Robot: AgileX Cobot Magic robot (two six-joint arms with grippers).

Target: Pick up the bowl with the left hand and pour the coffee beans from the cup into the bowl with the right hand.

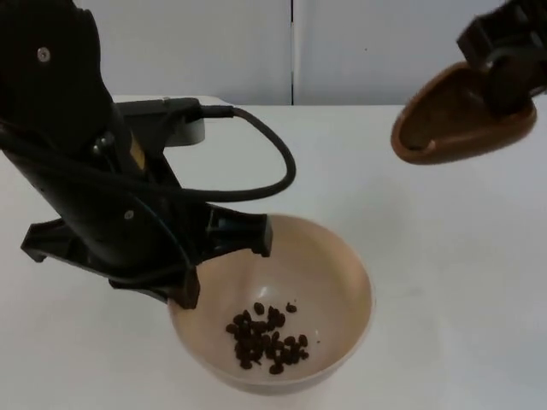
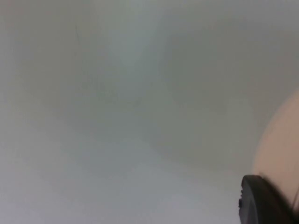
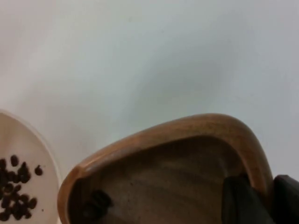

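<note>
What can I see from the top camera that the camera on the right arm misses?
Top view alone: the left hand gripping the bowl's near rim, and the grey wall behind the table. Right wrist view alone: a close look inside the wooden cup, where something dark lies near its lip. Both share the cream bowl with coffee beans in it, the cup held by the right hand, and the white table.

We see a white table top (image 1: 444,256) filling most of the top view, evenly lit with soft shadows. Along the upper edge of the frame it ends at a grey partition wall (image 1: 205,43), with a thin dark vertical seam (image 1: 292,47) just right of centre.
</note>
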